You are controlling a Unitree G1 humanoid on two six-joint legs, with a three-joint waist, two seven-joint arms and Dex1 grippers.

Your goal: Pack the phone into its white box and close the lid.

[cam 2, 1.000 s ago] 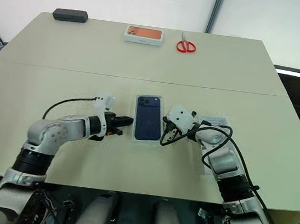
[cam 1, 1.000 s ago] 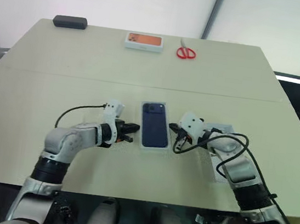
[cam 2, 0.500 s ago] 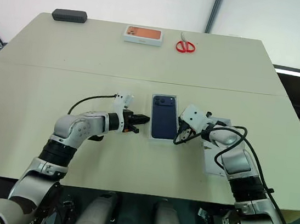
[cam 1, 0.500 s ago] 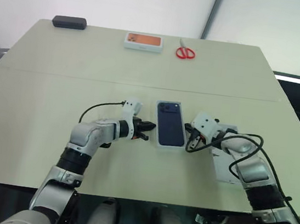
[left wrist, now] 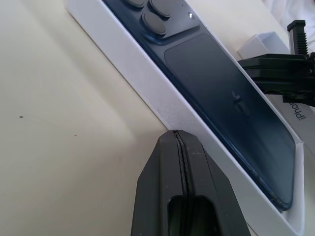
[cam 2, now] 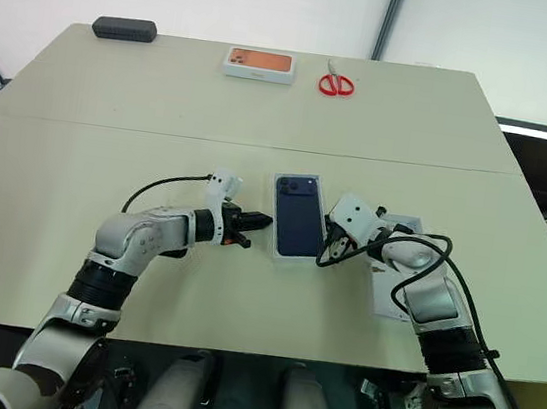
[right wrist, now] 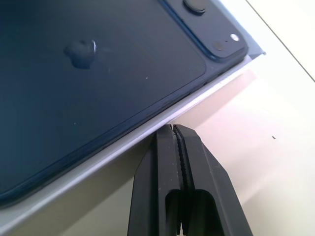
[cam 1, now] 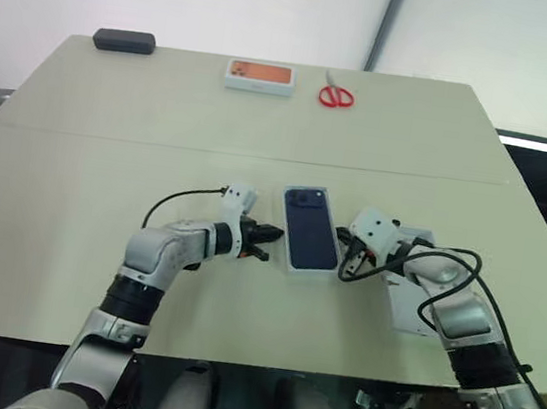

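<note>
The dark blue phone (cam 1: 312, 228) lies camera side up inside the shallow white box (left wrist: 147, 83) in the middle of the table. My left gripper (cam 1: 272, 233) is shut and empty, its tips against the box's left long wall. From the other side my right gripper (cam 1: 342, 244) is shut too, its fingertips (right wrist: 172, 129) at the box's right edge. A white lid (cam 1: 403, 307) lies on the table to the right, partly under my right forearm.
Along the far edge of the table are a white box with an orange top (cam 1: 261, 75), red scissors (cam 1: 336, 96) and a black case (cam 1: 124, 41). The table's front edge runs close below both arms.
The box with the phone has shifted to the right, and both grippers moved with it. Both grippers stay shut at the box's two long sides, and the phone has not moved in the box.
</note>
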